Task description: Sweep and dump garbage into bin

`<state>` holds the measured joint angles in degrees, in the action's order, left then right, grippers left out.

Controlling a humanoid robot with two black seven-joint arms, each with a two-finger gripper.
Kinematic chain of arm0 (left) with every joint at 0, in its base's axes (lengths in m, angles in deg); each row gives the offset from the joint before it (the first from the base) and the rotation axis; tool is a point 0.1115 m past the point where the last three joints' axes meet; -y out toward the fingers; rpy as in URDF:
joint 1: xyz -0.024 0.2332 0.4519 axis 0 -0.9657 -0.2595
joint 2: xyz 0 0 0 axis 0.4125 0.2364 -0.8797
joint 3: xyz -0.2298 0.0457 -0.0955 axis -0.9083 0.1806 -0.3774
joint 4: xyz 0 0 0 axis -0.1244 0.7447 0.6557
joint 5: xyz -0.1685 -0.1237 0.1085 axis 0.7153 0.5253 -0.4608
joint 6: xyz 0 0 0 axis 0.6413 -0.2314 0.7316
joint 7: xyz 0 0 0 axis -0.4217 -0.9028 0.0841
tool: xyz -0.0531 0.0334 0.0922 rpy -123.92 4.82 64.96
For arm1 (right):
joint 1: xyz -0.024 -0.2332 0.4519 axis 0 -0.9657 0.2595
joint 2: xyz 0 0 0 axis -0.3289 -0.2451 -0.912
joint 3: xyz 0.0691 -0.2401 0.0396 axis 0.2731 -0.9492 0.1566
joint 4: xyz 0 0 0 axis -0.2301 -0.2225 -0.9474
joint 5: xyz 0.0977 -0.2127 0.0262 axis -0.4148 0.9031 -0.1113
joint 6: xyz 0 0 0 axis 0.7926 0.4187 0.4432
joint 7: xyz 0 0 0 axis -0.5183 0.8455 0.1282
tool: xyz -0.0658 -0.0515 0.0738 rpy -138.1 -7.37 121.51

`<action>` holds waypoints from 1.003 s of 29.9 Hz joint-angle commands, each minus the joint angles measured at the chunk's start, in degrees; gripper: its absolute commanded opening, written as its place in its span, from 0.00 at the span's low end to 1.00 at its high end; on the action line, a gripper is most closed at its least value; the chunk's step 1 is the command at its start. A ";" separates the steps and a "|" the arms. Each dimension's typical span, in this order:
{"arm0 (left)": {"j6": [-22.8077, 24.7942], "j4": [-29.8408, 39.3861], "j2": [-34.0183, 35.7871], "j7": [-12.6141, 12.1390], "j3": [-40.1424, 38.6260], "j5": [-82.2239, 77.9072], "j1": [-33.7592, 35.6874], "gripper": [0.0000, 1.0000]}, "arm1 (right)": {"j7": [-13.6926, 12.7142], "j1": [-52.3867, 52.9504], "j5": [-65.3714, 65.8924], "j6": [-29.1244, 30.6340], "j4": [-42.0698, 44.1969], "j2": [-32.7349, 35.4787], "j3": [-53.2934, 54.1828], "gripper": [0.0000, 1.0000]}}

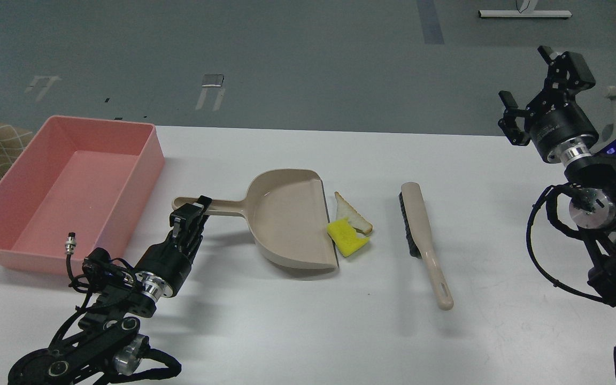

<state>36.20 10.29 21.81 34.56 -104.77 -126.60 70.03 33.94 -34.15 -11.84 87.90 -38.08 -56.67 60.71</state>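
Gripping with the left pincer [197, 206] the far end of the beige dustpan [286, 219] handle looks like the step in hand; fingers sit near that handle tip, closed on it. Worth keeping the grip on the handle low and level, so the pan stays flat on the white bench [308, 331] and its open lip stays pressed down facing the garbage. Worth keeping the pan from sliding right, too, since the yellow sponge chunk [346, 238] already touches the lip and the bread slice [352, 214] lies just behind it, partly under or against the chunk. Likely next call: the brush [423, 235], lying well right of the scraps with bristles turned toward them, needing a pick-up by its long handle and a short stroke leftward. Pink bin [62, 192] standing at the bench's left far corner, near the handle end, so only a short lift and tip needed later. Left arm coming in low from the bottom left, forearm angled up and right, wrist at a steep angle to the handle. Right pincer [532, 91] raised high at the far right, well clear of the bench, fingers spread wide and holding nothing.
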 commanded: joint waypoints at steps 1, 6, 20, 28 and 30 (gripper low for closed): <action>-0.01 -0.03 0.17 -0.07 -0.01 -0.08 0.26 0.00 | -0.16 0.09 0.00 0.01 -0.01 0.00 0.02 1.00; -0.01 -0.12 1.04 0.19 0.16 -2.09 2.80 0.00 | -1.39 0.27 0.44 0.27 -0.36 0.27 -0.07 1.00; 0.17 -0.21 4.03 1.86 0.25 -9.39 4.31 0.00 | -3.41 0.97 0.79 0.71 -12.29 19.40 -17.44 1.00; 0.34 0.06 6.76 2.22 0.34 -13.26 3.52 0.00 | -8.77 1.32 7.09 0.63 -29.41 36.98 -29.59 1.00; 0.34 0.06 6.76 2.22 0.34 -13.26 3.43 0.00 | -9.56 0.80 9.92 0.63 -33.74 40.07 -30.38 1.00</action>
<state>36.54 10.22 28.32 36.74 -104.43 -139.45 73.65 25.76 -32.65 -6.09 88.64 -65.22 -21.55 32.11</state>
